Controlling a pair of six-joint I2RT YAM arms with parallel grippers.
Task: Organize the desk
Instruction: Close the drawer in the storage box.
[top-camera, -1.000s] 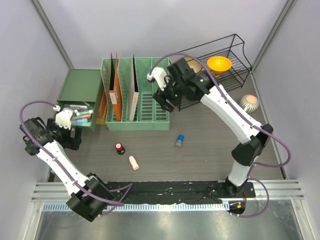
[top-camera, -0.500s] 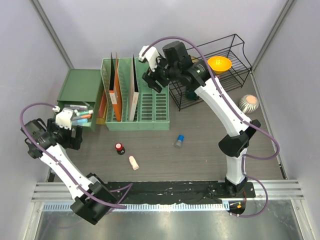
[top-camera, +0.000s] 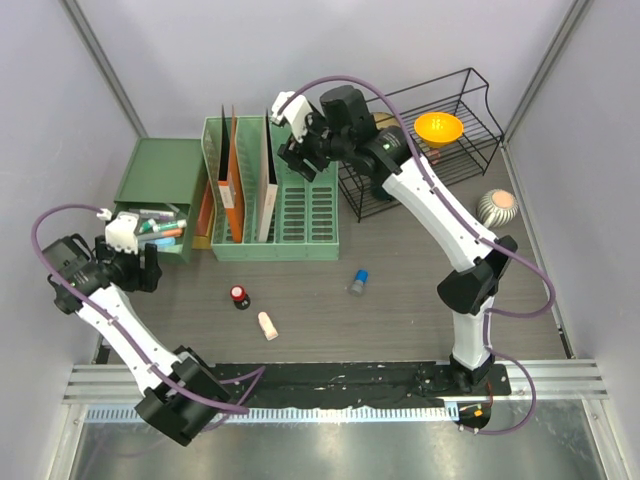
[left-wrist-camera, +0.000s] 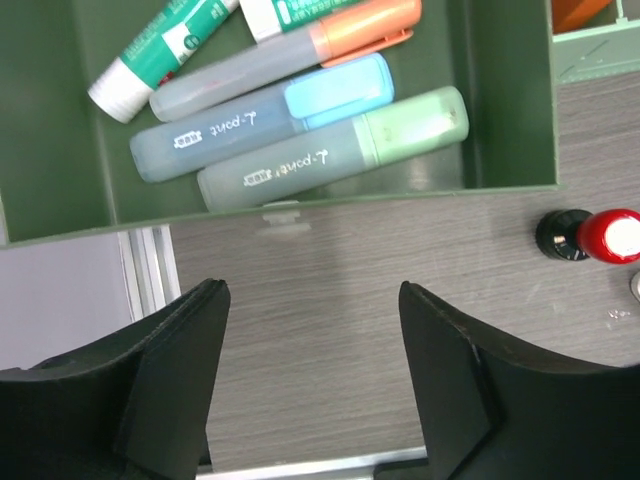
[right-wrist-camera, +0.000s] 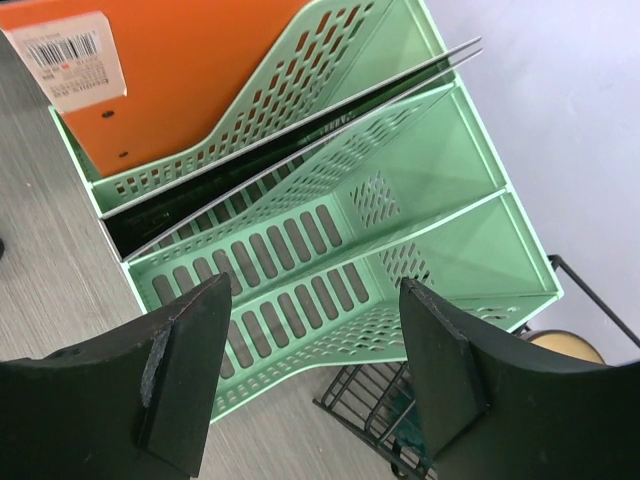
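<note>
The desk (top-camera: 420, 290) is a dark wood-grain top. My left gripper (top-camera: 140, 262) is open and empty, just in front of the open green drawer (top-camera: 160, 232), which holds several markers (left-wrist-camera: 300, 130). In the left wrist view my left gripper (left-wrist-camera: 310, 380) hovers over bare desk (left-wrist-camera: 330, 260) below the drawer's front wall (left-wrist-camera: 300, 200). My right gripper (top-camera: 298, 162) is open and empty, above the green file rack (top-camera: 290, 205). In the right wrist view my right gripper (right-wrist-camera: 315, 370) frames the rack's empty right slots (right-wrist-camera: 330, 250).
An orange folder (right-wrist-camera: 170, 70) and a dark folder (top-camera: 268, 175) stand in the rack. A red-capped bottle (top-camera: 239, 294), a pinkish tube (top-camera: 267, 325) and a blue-capped item (top-camera: 358, 281) lie loose. A black wire rack (top-camera: 440, 155) holds an orange bowl (top-camera: 438, 127). A striped ball (top-camera: 498, 206) sits right.
My right arm has swung left and back, from the wire rack's front to over the file rack. My left gripper has edged slightly toward the drawer.
</note>
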